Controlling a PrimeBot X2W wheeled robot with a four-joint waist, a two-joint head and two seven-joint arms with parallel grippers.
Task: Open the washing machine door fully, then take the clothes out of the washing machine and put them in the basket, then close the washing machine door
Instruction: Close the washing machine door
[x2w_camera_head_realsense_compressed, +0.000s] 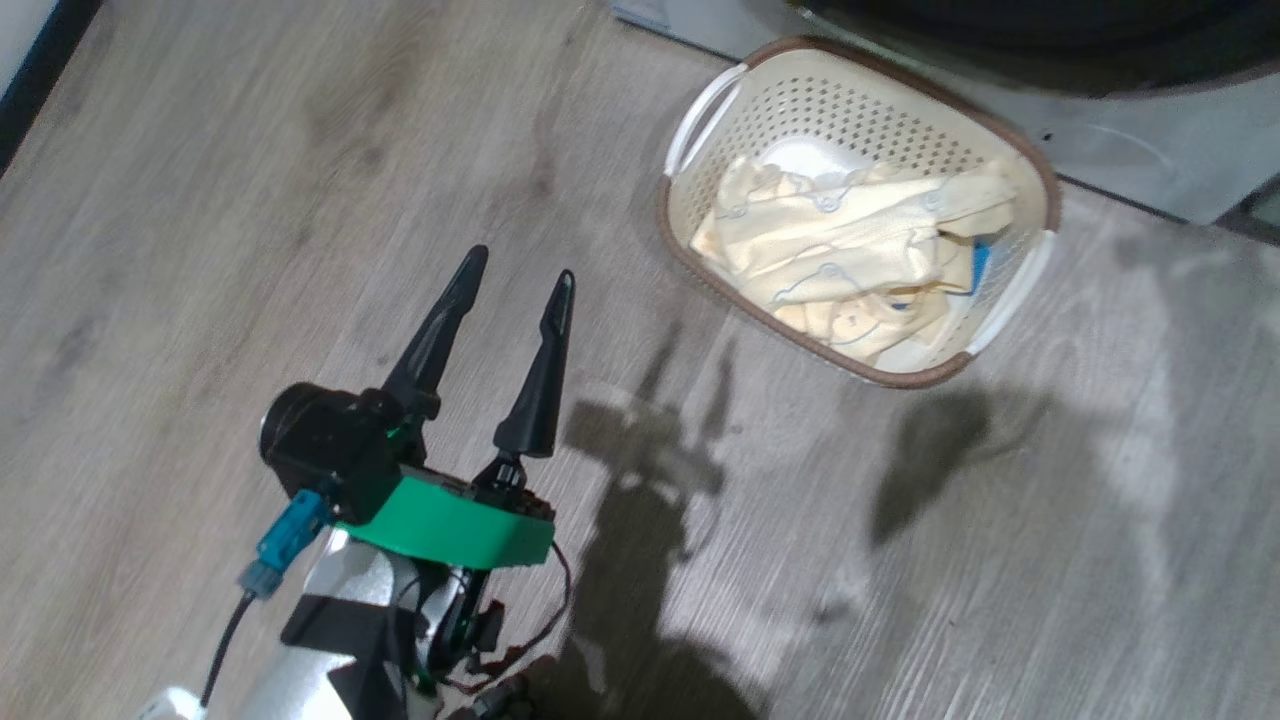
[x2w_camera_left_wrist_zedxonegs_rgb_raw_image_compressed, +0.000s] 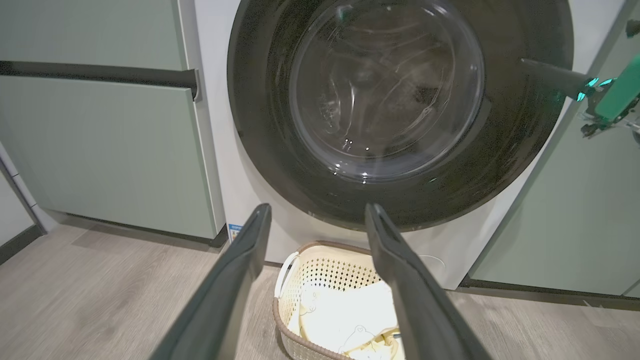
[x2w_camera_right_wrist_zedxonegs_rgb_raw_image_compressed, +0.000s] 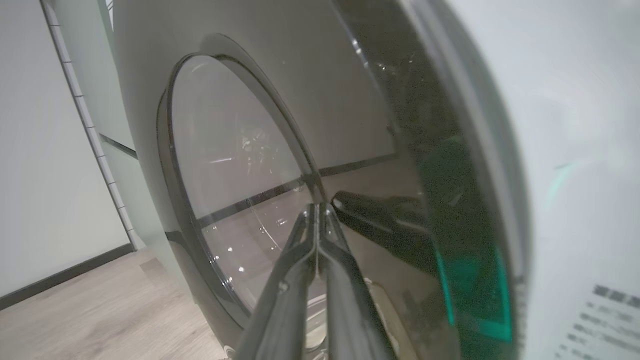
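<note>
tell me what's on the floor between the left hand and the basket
Nothing. In the head view, the stretch from the open left hand to the basket is bare wood floor, with no object lying on it.

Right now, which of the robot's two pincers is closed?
The right pincer: its fingers meet beside the washing machine door, while the left pincer is spread wide.
</note>
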